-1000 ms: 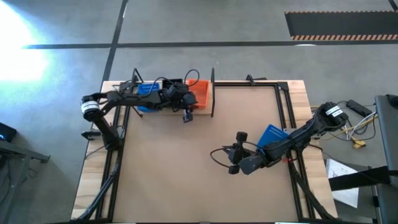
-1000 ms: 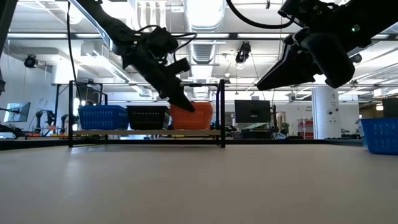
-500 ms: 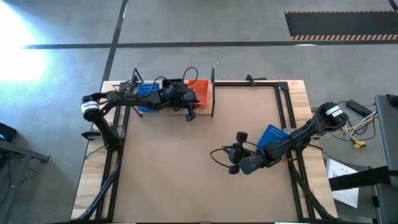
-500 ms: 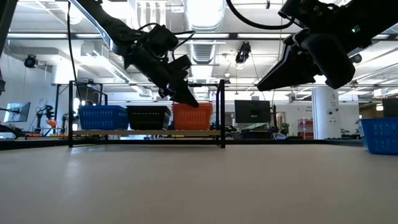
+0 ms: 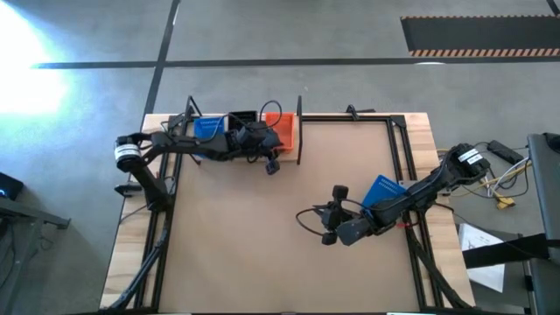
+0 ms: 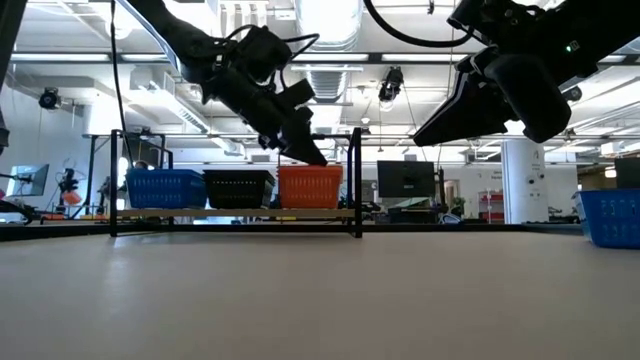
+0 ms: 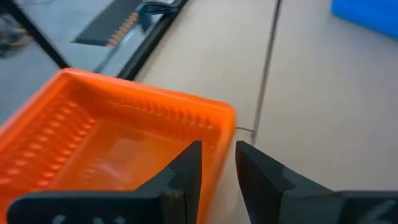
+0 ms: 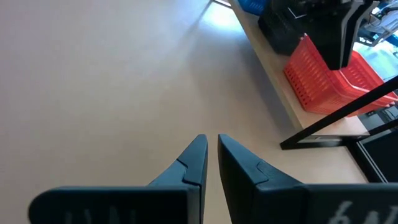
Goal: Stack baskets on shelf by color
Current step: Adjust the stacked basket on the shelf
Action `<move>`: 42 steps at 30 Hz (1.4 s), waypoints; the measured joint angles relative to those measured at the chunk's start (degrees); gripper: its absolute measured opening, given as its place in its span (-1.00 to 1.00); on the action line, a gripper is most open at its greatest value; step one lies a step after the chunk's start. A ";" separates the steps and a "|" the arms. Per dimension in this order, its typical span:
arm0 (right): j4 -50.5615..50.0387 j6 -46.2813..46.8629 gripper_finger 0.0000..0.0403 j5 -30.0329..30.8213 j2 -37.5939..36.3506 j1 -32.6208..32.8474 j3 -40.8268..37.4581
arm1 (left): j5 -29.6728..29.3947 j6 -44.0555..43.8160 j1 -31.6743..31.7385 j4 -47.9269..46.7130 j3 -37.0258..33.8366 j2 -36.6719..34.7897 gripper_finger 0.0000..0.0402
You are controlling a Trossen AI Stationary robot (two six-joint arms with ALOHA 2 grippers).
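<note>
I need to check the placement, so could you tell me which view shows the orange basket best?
The left wrist view: the orange basket fills its lower left. The low view shows its side, the right wrist view part, the high view most of its top.
</note>
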 joint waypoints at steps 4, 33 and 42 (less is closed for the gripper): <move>0.02 0.00 -0.84 0.00 0.00 0.00 0.00 | -1.22 3.19 -0.24 -0.54 0.13 -0.74 -0.59; 0.02 0.00 -0.84 0.00 0.02 0.02 -0.02 | -0.90 3.83 0.66 -6.39 1.95 0.15 -0.94; 0.01 -0.02 -0.84 0.00 0.02 0.01 -0.02 | -0.84 6.79 0.57 -7.58 1.95 0.13 -0.89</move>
